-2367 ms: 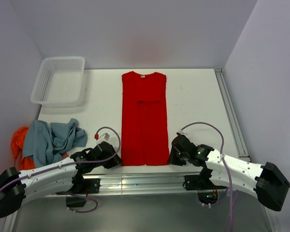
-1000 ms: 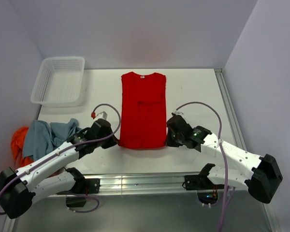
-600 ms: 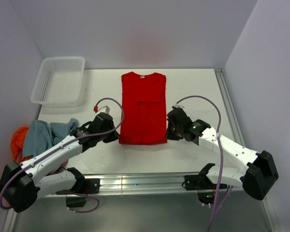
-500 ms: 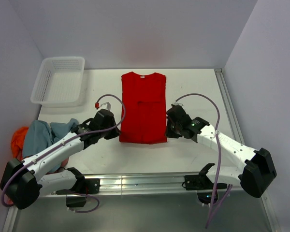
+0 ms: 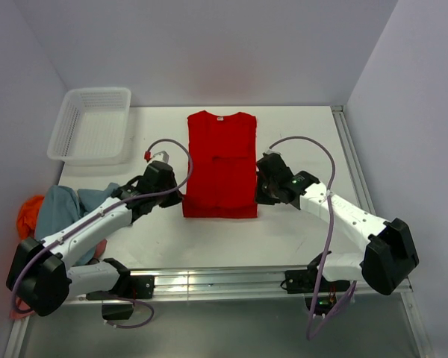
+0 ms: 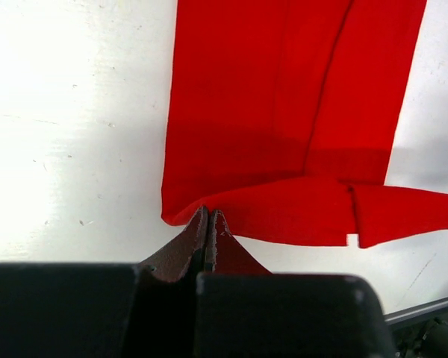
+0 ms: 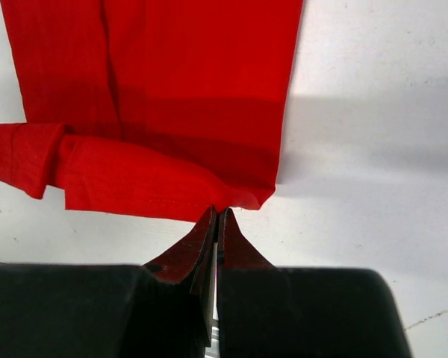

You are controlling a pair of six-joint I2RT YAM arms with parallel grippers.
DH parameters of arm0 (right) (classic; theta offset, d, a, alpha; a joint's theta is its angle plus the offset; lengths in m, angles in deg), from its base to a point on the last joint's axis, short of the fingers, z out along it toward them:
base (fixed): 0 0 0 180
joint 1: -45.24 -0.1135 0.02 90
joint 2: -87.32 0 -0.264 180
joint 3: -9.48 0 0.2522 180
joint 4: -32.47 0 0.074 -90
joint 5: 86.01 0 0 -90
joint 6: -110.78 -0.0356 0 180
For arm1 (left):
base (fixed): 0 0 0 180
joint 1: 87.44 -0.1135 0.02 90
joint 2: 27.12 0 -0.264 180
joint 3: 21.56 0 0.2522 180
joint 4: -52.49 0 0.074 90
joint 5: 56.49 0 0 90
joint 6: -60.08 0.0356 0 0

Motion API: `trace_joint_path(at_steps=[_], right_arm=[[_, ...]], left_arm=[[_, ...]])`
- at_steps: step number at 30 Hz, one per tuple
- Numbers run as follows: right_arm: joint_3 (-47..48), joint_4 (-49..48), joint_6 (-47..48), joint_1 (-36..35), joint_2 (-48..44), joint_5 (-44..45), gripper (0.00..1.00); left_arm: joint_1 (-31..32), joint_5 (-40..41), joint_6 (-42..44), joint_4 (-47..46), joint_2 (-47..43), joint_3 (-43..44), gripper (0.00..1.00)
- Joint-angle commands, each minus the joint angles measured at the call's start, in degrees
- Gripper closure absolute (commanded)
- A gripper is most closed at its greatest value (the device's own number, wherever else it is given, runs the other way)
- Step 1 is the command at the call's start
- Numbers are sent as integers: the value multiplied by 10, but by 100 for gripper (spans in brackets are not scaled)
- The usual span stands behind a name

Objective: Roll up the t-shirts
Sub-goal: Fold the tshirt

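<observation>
On the white table the red t-shirt lies folded narrow, its near end turned back over itself. The left gripper and right gripper each pinch one corner of that fold, jaws closed. The writing on its white neck label is too small to read.

Left arm and right arm outstretched, both jaws pinched together.

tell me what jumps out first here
A bright red shirt lies flat mid-table, its near end folded back. The left hand and right hand each pinch a near corner of it. A white basket sits far left, with a heap of blue-grey and orange shirts nearer.
</observation>
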Motion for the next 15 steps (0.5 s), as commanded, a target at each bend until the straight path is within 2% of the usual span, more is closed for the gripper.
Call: trace_joint_path(at_steps=[1,15], right_arm=[[32,-13,19,10,7,-1,100],[59,-34,41,45,52,-16,100]], left_arm=[[-10,-1,23,-29,4,26,100],[-35,-19,39,-70,51,39,100]])
